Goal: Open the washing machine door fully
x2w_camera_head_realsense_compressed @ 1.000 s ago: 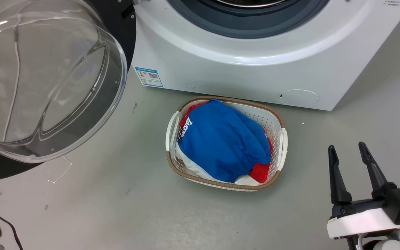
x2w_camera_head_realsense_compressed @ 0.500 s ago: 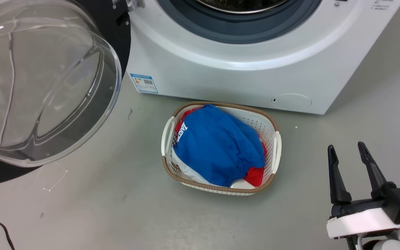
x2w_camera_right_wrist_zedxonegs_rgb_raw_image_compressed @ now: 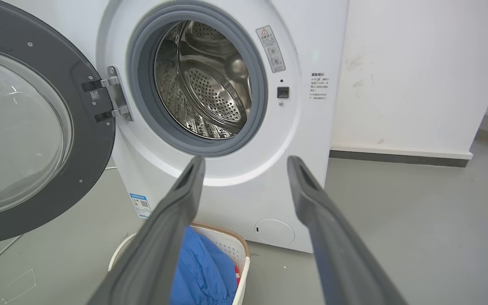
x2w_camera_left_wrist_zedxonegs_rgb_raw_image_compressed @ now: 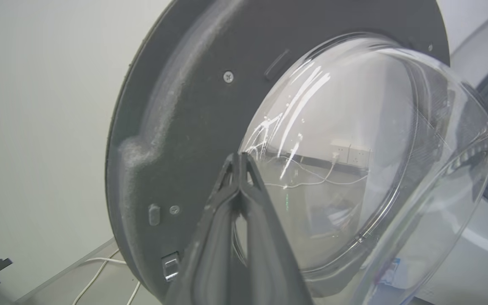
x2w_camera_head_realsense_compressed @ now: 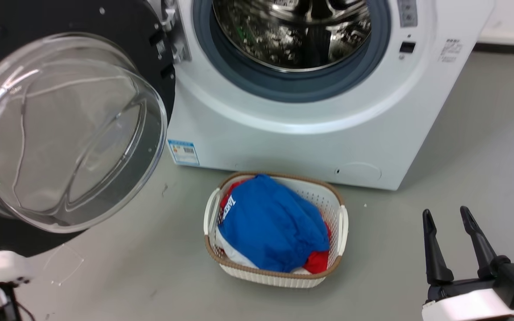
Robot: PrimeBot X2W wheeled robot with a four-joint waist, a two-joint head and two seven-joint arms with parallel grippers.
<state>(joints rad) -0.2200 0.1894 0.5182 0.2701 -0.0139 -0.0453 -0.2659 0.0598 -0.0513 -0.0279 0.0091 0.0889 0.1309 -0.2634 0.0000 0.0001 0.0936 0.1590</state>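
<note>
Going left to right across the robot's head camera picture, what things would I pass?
washing machine door → blue label sticker → laundry basket → right gripper

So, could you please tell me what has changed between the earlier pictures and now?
The head camera tilted up, so the whole picture slid down and the drum came into view. Nothing was gripped or released. The washing machine door stays swung wide on the washing machine, the laundry basket stays before it, and the right gripper stays open and empty.
</note>
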